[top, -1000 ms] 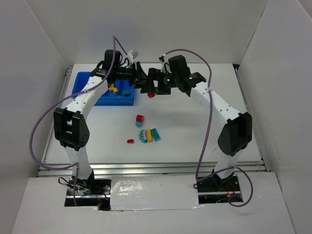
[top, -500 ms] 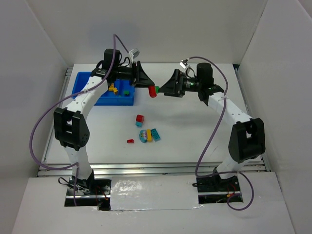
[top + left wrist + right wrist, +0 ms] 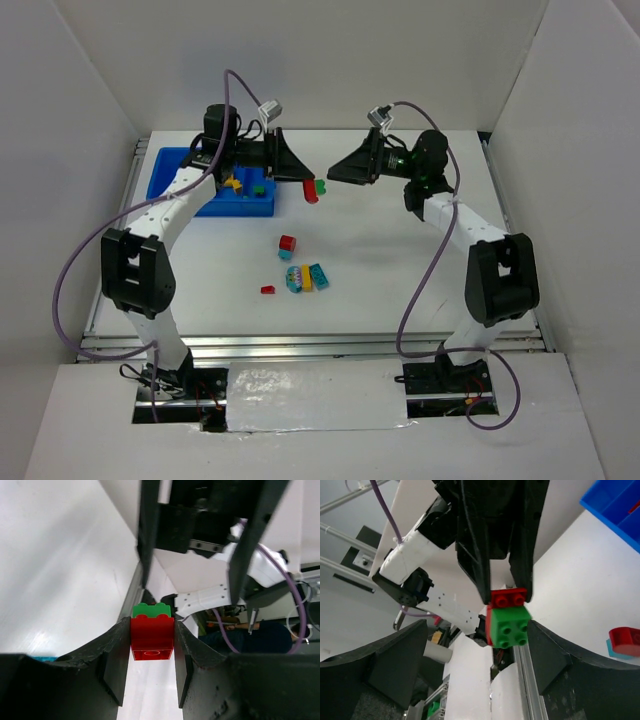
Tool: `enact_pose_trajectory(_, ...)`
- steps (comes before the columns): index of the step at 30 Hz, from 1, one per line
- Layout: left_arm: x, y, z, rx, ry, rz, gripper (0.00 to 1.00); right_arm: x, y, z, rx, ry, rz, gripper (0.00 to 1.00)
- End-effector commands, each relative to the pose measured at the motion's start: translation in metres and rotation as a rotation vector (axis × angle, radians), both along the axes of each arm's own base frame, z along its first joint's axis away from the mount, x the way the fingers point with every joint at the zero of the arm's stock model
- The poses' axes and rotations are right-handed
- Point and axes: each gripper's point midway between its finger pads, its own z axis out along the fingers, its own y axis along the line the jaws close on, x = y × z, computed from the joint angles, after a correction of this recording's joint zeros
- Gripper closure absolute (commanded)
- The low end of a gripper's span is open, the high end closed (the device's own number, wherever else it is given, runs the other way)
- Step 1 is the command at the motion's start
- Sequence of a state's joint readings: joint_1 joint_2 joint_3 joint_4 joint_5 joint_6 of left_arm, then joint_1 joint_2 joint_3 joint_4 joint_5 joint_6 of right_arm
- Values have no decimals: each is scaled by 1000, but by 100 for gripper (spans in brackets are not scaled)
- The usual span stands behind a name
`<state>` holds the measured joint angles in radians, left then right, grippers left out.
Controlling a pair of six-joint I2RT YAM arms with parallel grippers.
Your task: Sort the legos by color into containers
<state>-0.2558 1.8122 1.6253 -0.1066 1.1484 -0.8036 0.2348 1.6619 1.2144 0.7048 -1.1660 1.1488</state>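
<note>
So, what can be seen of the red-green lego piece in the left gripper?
Two small glossy plastic bricks joined: a red brick with a green brick on its outer end. The left gripper is shut on the red brick's sides, holding the pair right of the blue tray. The green brick sticks out free; the open right gripper does not touch it.

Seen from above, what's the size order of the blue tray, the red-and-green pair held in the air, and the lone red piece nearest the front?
1. tray, clearly largest.
2. held pair, though being lifted may flatter it.
3. red piece.
</note>
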Motion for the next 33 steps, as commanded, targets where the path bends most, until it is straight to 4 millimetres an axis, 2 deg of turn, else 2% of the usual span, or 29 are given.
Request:
enact_pose_trajectory(1, -23, 1, 48, -113, -129, -70, 100, -13, 1, 4, 44, -28, 78, 14)
enact_pose_trajectory(2, -24, 1, 52, -137, -175, -78, 100, -12, 1, 1, 38, -13, 78, 14)
enact_pose_trajectory(8, -30, -1, 64, -190, -178, -110, 100, -8, 8, -10, -24, -20, 36, 14)
enact_pose_trajectory(12, -23, -3, 56, -162, -141, -96, 100, -15, 13, 1, -10, -56, 79, 14)
enact_pose_trajectory(16, -20, -5, 55, -148, -161, -88, 100, -19, 21, 2, -13, -56, 103, 17)
enact_pose_trajectory(19, -19, -5, 53, -134, -157, -84, 100, -24, 26, 5, 16, -36, 136, 21)
enact_pose_trajectory(20, -18, -5, 53, -130, -158, -79, 100, -29, 28, 11, 40, -87, 156, 24)
enact_pose_trajectory(22, -18, -5, 50, -120, -157, -77, 100, -32, 30, 13, 67, -27, 186, 27)
enact_pose_trajectory(23, -17, -5, 50, -117, -158, -71, 100, -37, 30, 18, 86, -79, 205, 34)
enact_pose_trajectory(25, -16, -4, 50, -110, -164, -69, 100, -41, 31, 18, 106, -58, 225, 45)
enact_pose_trajectory(26, -16, -4, 50, -108, -165, -66, 100, -41, 30, 17, 110, -37, 229, 58)
enact_pose_trajectory(27, -15, -4, 48, -103, -170, -67, 100, -41, 30, 16, 111, -34, 229, 63)
enact_pose_trajectory(28, -15, -4, 49, -100, -173, -69, 100, -41, 31, 16, 112, -34, 231, 76)
enact_pose_trajectory(31, -16, -2, 45, -90, -169, -69, 100, -40, 29, 15, 100, -36, 231, 100)
enact_pose_trajectory(33, -16, 3, 47, -87, -190, -62, 100, -39, 27, 15, 88, -54, 227, 100)
